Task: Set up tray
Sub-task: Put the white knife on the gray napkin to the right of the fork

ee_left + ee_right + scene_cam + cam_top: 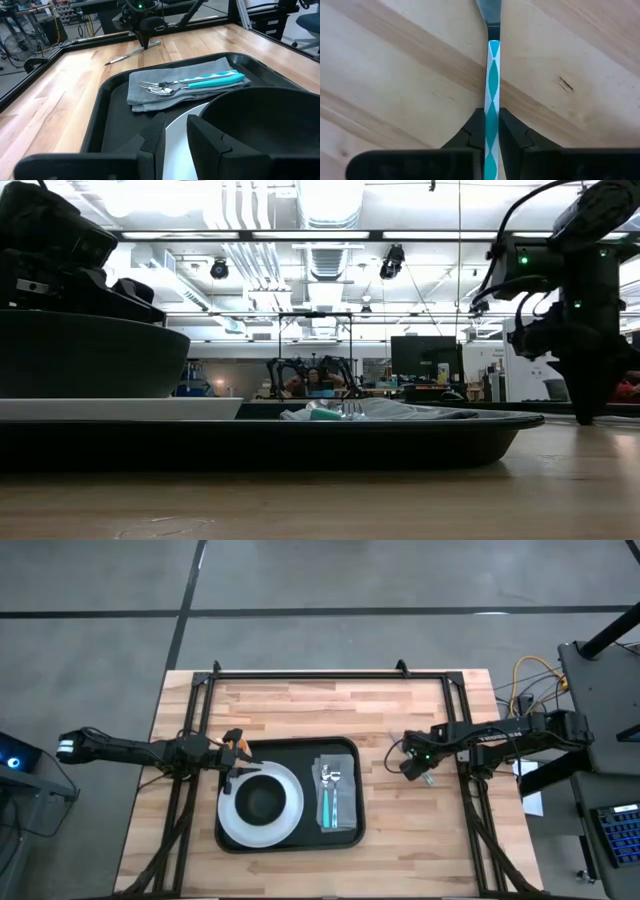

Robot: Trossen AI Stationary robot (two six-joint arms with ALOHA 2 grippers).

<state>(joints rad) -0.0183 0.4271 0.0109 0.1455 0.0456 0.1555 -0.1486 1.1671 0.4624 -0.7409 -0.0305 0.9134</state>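
The black tray (346, 746) lies mid-table. On it stand a white plate (232, 822) with a black bowl (262, 800) on top, and a folded grey cloth (150, 95) with a teal-handled fork and spoon (200, 82) lying on it. My left gripper (175, 121) is open and hovers over the plate's rim (179, 131) beside the bowl (265, 130). My right gripper (491, 112) is on the table to the right of the tray, shut on a knife (125, 56). My right gripper pinches the knife's teal-and-white handle (491, 95) between its two fingers, one on each long side. The fingers come from above, pointing down. The knife lies flat on the wooden table, with its blade (490, 10) reaching out ahead of the fingers.
Bare wood (300, 705) lies beyond the tray and on both sides of it. A black metal frame (310, 674) runs along the far edge and down both sides. Cables and equipment (530, 680) sit off the table's right.
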